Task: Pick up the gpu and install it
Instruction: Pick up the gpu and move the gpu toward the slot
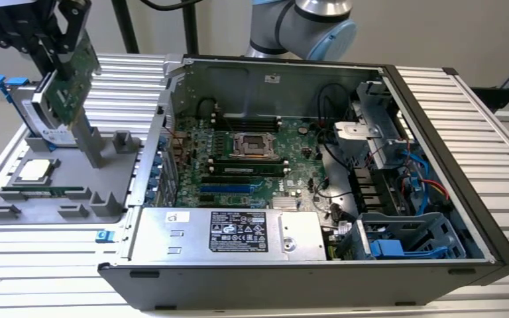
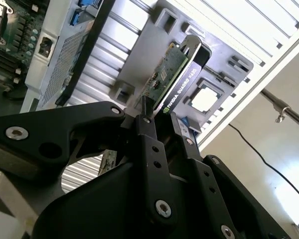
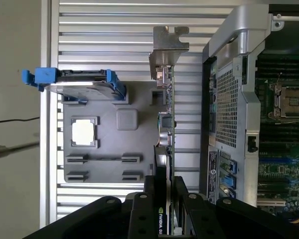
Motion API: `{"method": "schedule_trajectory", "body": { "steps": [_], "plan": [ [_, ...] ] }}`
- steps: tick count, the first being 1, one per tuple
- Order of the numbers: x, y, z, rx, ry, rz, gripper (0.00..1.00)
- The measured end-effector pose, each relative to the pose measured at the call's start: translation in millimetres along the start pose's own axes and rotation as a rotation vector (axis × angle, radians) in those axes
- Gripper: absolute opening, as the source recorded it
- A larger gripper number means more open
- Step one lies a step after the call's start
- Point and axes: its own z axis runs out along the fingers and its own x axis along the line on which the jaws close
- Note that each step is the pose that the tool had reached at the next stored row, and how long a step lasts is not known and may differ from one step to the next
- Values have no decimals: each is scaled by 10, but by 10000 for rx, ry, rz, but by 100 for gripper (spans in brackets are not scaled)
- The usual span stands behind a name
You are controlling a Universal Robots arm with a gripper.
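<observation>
End effector (image 3: 164,183) clamped on gpu (image 3: 165,124) | faces hidden edge-on, first wrist view

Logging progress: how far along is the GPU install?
Done: gripper is shut on the gpu. In hand: card held on end over the gray tray, beside the open case. Left: it is not yet on the motherboard.

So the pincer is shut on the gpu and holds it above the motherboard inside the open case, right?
No. The pincer is shut on the gpu, but holds it above the grey tray beside the case, on the exterior view's left, not above the motherboard. The exterior view shows this.
</observation>
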Motion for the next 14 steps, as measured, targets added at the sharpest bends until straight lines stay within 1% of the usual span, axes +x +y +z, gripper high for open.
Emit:
{"method": "schedule_trajectory", "body": {
  "steps": [14],
  "plan": [
    [-80, 0, 1, -1, 0, 0, 0]
  ]
}}
